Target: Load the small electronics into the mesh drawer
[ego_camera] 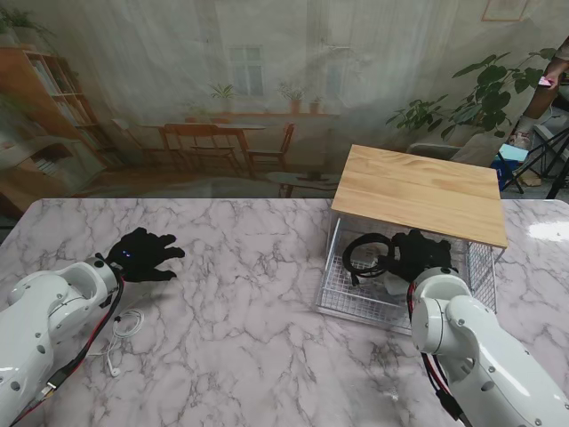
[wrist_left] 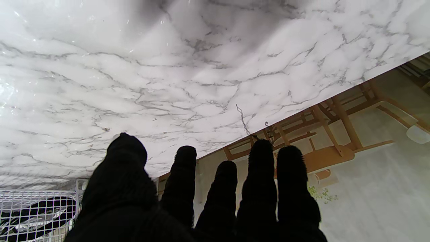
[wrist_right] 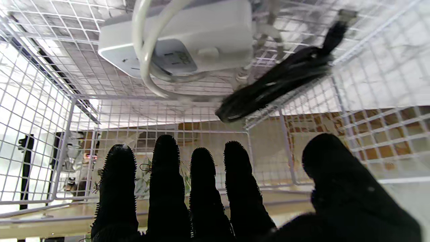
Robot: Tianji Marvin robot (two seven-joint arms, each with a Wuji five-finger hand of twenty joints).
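The white mesh drawer stands pulled out from under a wooden-topped unit at the right. Inside it lie a coiled black cable and a white power strip with its white cord; the black cable lies beside the strip in the right wrist view. My right hand hovers over the drawer, fingers spread, holding nothing. White wired earphones lie on the marble at the left, close to my left arm. Beyond them my left hand is open above the table, fingers apart and empty.
The marble table stretches between the two arms. The wooden top overhangs the back half of the drawer. A printed backdrop of a room hangs behind the table's far edge. A person and tripod legs stand at the far right.
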